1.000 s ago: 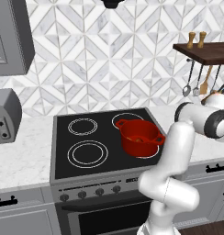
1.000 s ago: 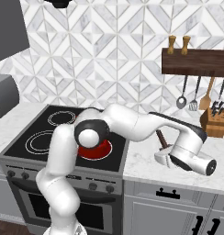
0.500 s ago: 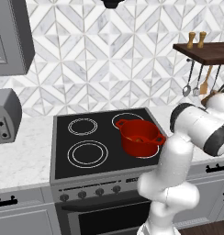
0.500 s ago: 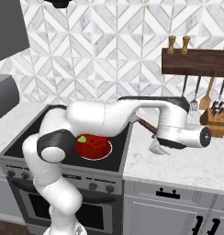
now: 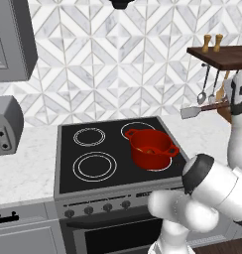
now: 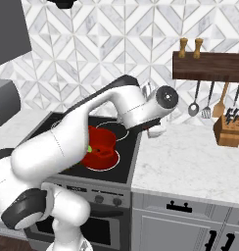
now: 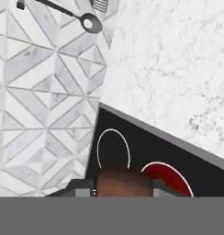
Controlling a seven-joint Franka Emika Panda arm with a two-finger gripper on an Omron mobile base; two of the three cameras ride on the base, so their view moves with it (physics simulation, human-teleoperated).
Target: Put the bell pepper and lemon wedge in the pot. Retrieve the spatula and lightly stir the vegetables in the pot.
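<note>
— Gripper [image 7: 124, 189], hand view?
— Closed tight on the spatula's [image 7: 124, 179] brown handle.
— Left base view?
— We see the spatula lifted, right of the cooktop [image 5: 67, 151]; the red pot [image 5: 151, 149] sits on its front right burner.
— Right base view?
— Pot on the cooktop, partly behind our arm.

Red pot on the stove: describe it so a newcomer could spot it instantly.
Find the black glass cooktop set into the white marble counter. On its front right burner sits the round, deep, glossy red pot with two small loop handles on its rim. It is the one vessel on the cooktop; the other burner rings are bare.
</note>
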